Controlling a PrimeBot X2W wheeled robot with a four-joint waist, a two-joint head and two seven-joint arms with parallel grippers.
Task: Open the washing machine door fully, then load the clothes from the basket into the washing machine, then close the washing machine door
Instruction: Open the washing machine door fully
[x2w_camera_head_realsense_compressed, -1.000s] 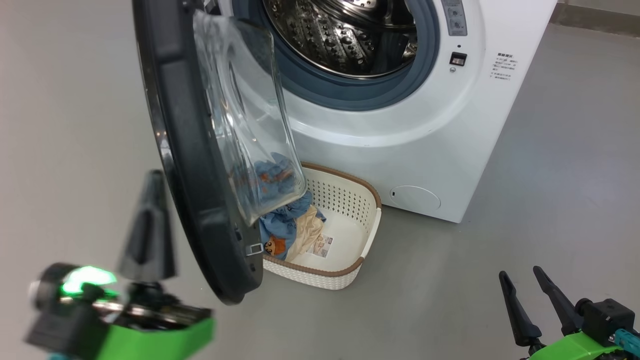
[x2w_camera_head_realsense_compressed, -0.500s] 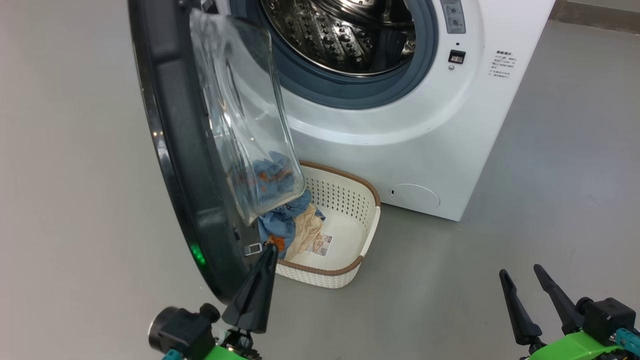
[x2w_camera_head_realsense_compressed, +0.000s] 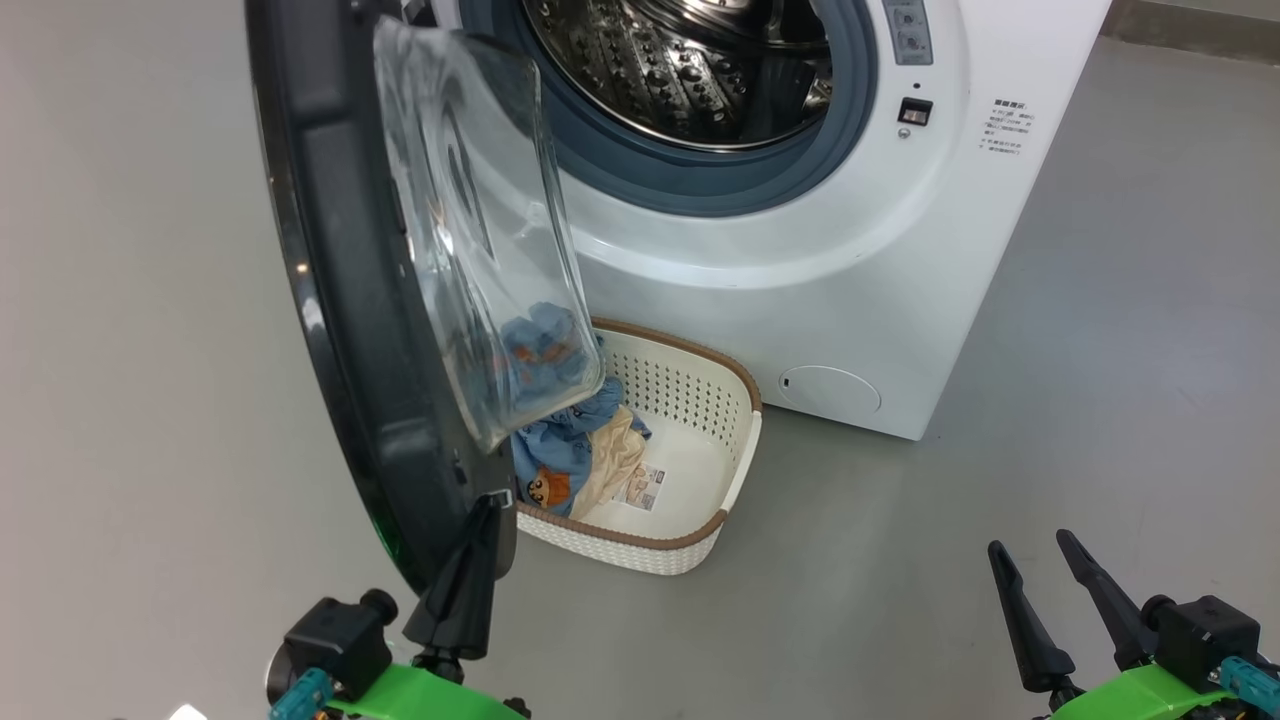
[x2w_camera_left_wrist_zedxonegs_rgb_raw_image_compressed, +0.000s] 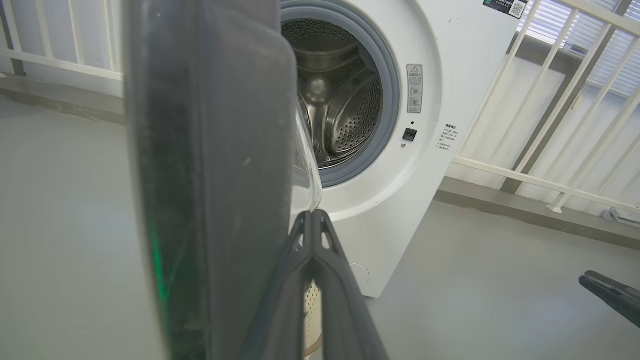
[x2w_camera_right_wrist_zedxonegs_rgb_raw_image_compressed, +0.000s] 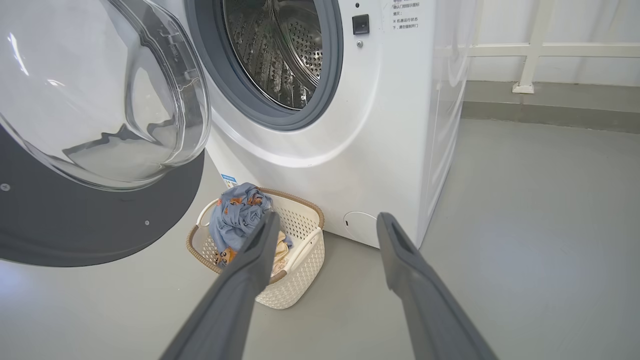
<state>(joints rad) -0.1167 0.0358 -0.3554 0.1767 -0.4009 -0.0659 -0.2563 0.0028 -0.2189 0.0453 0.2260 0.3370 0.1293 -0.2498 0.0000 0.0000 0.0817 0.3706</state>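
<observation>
The washing machine (x2w_camera_head_realsense_compressed: 800, 270) stands with its steel drum (x2w_camera_head_realsense_compressed: 690, 70) exposed. The washing machine door (x2w_camera_head_realsense_compressed: 340, 300) hangs open at the left, edge-on to me, with its glass dome facing the drum. My left gripper (x2w_camera_head_realsense_compressed: 488, 505) is shut, its tip at the door's lower inner edge; in the left wrist view the left gripper (x2w_camera_left_wrist_zedxonegs_rgb_raw_image_compressed: 313, 214) sits just right of the door (x2w_camera_left_wrist_zedxonegs_rgb_raw_image_compressed: 210, 150). The basket (x2w_camera_head_realsense_compressed: 700, 530) sits on the floor below the door and holds the clothes (x2w_camera_head_realsense_compressed: 565, 450), blue bear-print and cream. My right gripper (x2w_camera_head_realsense_compressed: 1030, 545) is open and holds nothing; the right gripper (x2w_camera_right_wrist_zedxonegs_rgb_raw_image_compressed: 328, 217) points at the basket (x2w_camera_right_wrist_zedxonegs_rgb_raw_image_compressed: 295, 280).
Grey floor stretches open to the right of the machine. A white railing (x2w_camera_left_wrist_zedxonegs_rgb_raw_image_compressed: 550, 125) runs behind it along the wall. The door overhangs the left part of the basket. The round service cap (x2w_camera_head_realsense_compressed: 830, 390) is low on the machine's front.
My left gripper swung from outside the door, at the far left, to the door's lower inner edge. The door has swung slightly further left. The right gripper barely moved.
</observation>
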